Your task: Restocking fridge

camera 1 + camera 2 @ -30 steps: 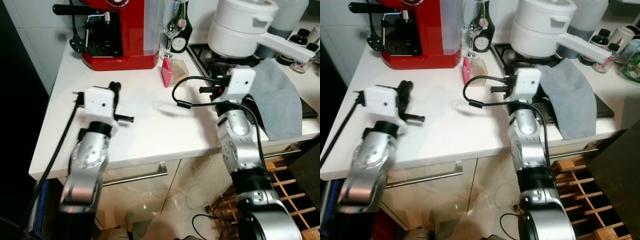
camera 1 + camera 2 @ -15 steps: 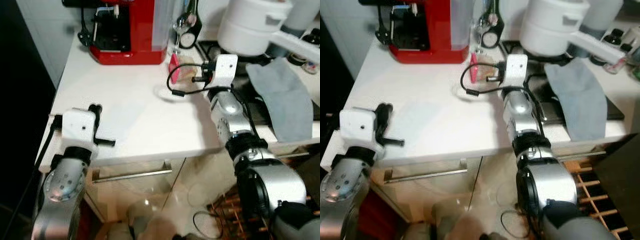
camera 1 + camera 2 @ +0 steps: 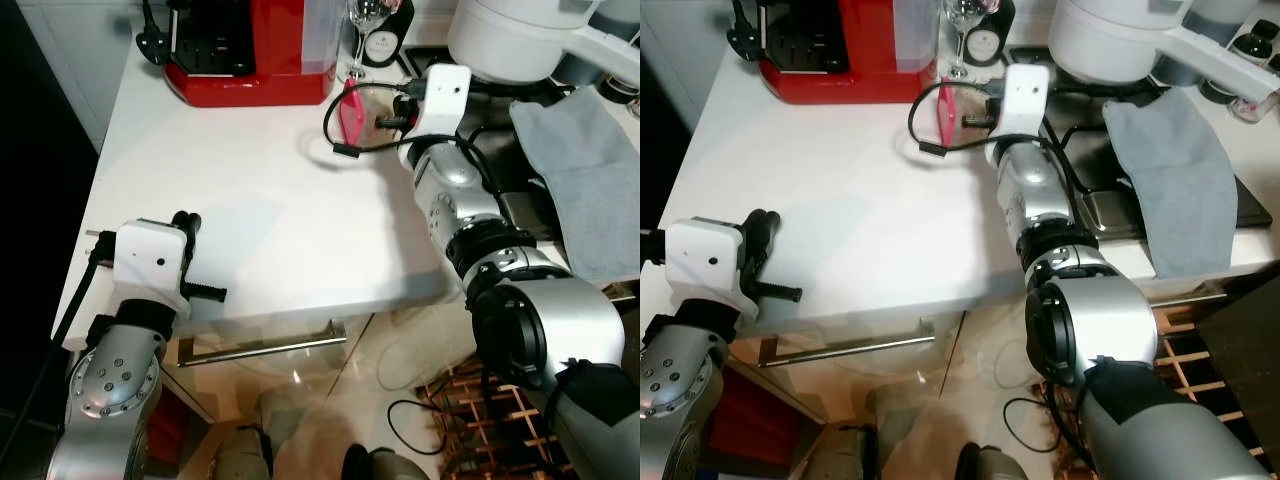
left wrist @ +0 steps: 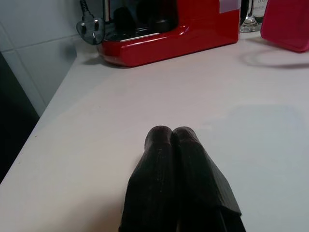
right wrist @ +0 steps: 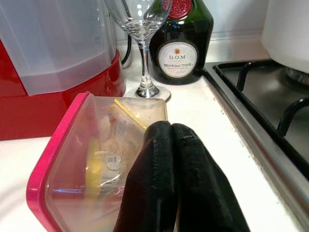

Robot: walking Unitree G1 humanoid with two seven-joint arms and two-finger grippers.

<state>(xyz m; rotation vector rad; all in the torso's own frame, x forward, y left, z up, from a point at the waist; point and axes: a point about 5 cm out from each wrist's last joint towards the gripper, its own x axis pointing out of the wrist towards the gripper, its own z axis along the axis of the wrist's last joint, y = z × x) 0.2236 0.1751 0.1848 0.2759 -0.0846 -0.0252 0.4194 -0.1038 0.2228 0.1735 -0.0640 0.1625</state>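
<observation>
A: How far along did the restocking look?

B: Barely begun, I'd judge. At the lower left of the head view the left gripper (image 3: pixel 185 225) hovered over the near edge of the white counter (image 3: pixel 250 190), its fingers (image 4: pixel 176 159) pressed together and holding nothing.

A: And the right one?

B: Further in, toward the upper middle of the frame, the right gripper (image 3: pixel 385 122) was also pressed together and empty, right in front of the pink-lidded container (image 5: pixel 91 159). Whether it touched the box, I couldn't tell. The container stood on its edge, beside the red coffee machine (image 3: pixel 255 50), with some yellowish food inside. That was likely the item for the fridge, and it had not been picked up.

A: So what was left?

B: Everything, by my reckoning: grasping it, carrying it, putting it away.

A: Any writing?

B: Behind the container, past the wine glass (image 5: pixel 140 29), a dark bottle (image 5: pixel 181 38) carried a round label reading "D.O.M" and "BENEDICTINE". A white pot (image 3: pixel 520 35) sat at the upper right, above a grey cloth (image 3: pixel 585 170).
</observation>
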